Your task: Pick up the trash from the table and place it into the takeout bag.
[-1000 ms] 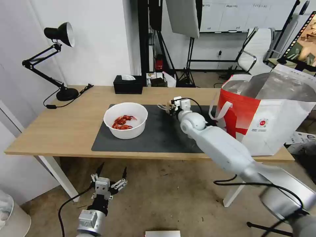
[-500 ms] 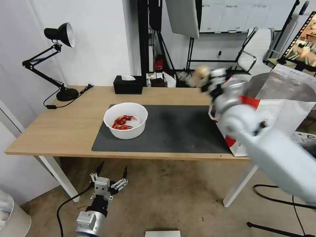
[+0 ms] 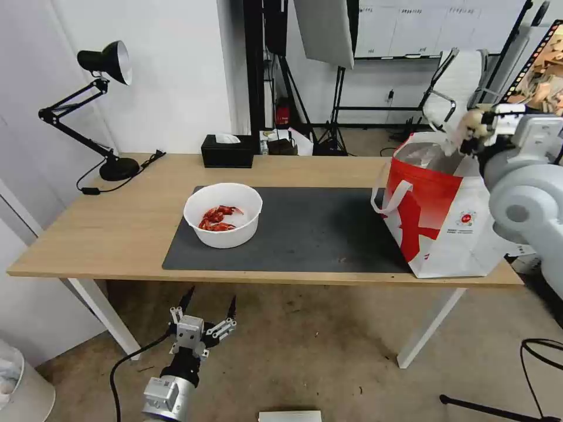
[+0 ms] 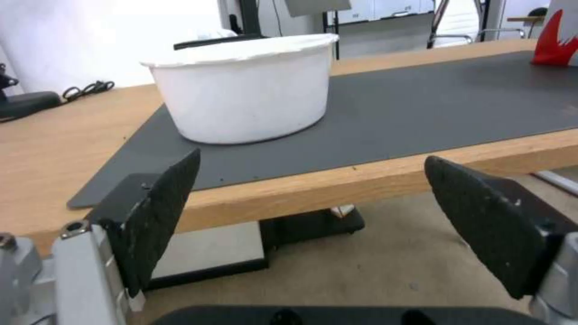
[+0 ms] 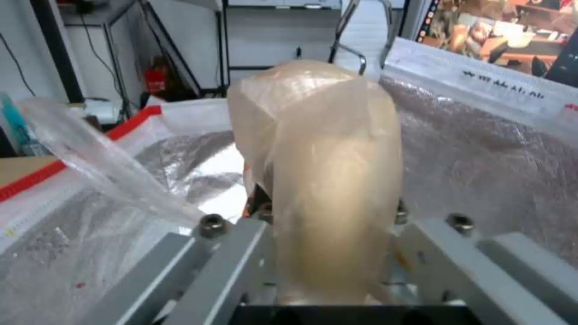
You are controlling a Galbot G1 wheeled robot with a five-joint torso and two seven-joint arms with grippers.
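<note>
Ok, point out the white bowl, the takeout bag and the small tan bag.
white bowl (image 3: 231,202), head view, inner wall.
takeout bag (image 3: 425,205), head view, red front panel.
small tan bag (image 5: 334,180), right wrist view, its middle.

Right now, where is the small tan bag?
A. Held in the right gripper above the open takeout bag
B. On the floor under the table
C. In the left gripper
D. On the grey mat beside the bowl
A: the right gripper is shut on the small tan bag, over the takeout bag and its foil lining.

Glossy white rounded right arm (image 3: 525,202). Silver-grey left end effector (image 3: 202,309) with black textured pads (image 4: 162,198), black cable (image 3: 126,366). Hex screws (image 5: 212,222) on grey metal right end effector brackets.
</note>
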